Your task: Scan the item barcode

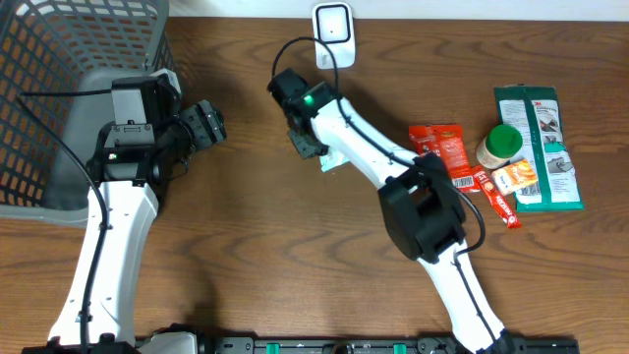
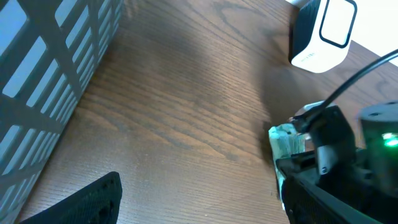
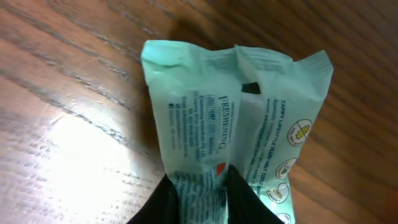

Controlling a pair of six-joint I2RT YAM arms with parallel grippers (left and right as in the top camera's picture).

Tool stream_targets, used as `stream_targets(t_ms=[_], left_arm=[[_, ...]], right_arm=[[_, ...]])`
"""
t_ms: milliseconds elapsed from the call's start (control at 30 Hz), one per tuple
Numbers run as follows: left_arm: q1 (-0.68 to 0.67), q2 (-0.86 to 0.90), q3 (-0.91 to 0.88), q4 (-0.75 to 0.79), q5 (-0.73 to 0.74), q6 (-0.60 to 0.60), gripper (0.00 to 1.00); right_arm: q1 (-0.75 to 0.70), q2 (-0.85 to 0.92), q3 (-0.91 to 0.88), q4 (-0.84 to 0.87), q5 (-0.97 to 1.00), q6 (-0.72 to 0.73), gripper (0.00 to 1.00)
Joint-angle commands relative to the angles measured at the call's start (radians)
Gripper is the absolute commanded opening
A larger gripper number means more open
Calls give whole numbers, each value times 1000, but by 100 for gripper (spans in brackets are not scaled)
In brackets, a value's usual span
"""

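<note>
Now, on your brown wooden table, the grey plastic mesh basket fills the far left corner. Your left gripper hangs beside it, jaws apart, holding nothing. The white box-shaped barcode scanner stands at the far edge. Near it, your right gripper is clenched on one end of the pale green plastic packet, low over the wood; whether it touches is unclear.

White arm links, blk joints, blk cables, green LED.
</note>
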Motion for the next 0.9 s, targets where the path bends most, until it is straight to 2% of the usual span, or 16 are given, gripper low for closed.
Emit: stream_targets(t_ms=[0,33,133,300,367,467,567,700,767,867], left_arm=[[5,2,3,-2,-6,6,83],[5,2,3,-2,-6,6,83],[5,2,3,-2,-6,6,83],[5,2,3,-2,-6,6,83],[5,2,3,-2,-6,6,83],[5,2,3,-2,-6,6,83],[5,2,3,-2,-6,6,83],[5,2,3,-2,-6,6,83],[5,2,3,-2,-6,6,83],[5,2,3,-2,-6,6,83]], right_arm=[[-43,-45,-10,-17,-176,-28,5],[-49,-55,-10,-21,-192,-37,1],[-53,-83,-10,-24,-231,-45,1],[-111,-117,-10,-79,-446,-47,1],[-126,-119,-10,-100,-468,-95,1],[-156,-132,-10,-94,-694,-171,1],[-193,-138,-10,-84,-857,-172,1],[-263,-138,-10,-51,-1175,-172,1],[-289,-138,-10,-61,-1200,-163,1],[-300,-135,-27,-82,-1102,-144,1]])
